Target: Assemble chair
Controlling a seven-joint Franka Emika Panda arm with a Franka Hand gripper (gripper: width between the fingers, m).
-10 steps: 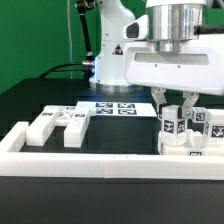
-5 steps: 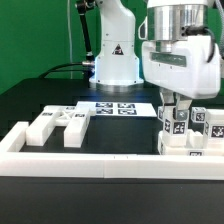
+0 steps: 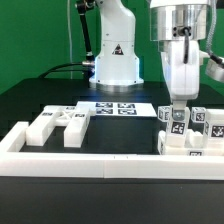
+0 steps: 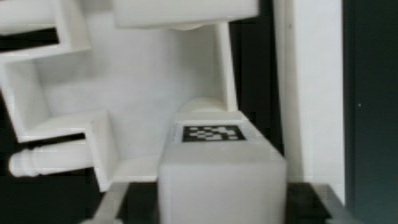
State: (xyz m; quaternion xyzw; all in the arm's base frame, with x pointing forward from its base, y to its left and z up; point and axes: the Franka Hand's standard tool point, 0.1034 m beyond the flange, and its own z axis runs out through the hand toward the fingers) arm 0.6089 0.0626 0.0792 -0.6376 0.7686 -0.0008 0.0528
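The chair is in matte-white pieces. A cluster of tagged blocks (image 3: 192, 138) stands at the exterior view's right against the rail. My gripper (image 3: 176, 108) points straight down over that cluster and is shut on an upright white tagged block (image 3: 176, 126). In the wrist view the same block (image 4: 215, 150) fills the gap in my gripper (image 4: 217, 205), with a grey finger (image 4: 125, 200) pressed to its side. Beyond it lies a larger white chair piece (image 4: 125, 85) with open recesses and a round peg (image 4: 36, 160). One loose chair piece lies at the exterior view's left.
A long white border rail (image 3: 100, 162) runs along the front and turns up the left side (image 3: 14, 138). The marker board (image 3: 112, 108) lies flat behind the pieces, before the arm's base (image 3: 115, 62). The table top is black.
The hand has turned about its vertical axis: its broad face showed a second ago, its narrow side shows now. It stays shut on the same block, in the same place.
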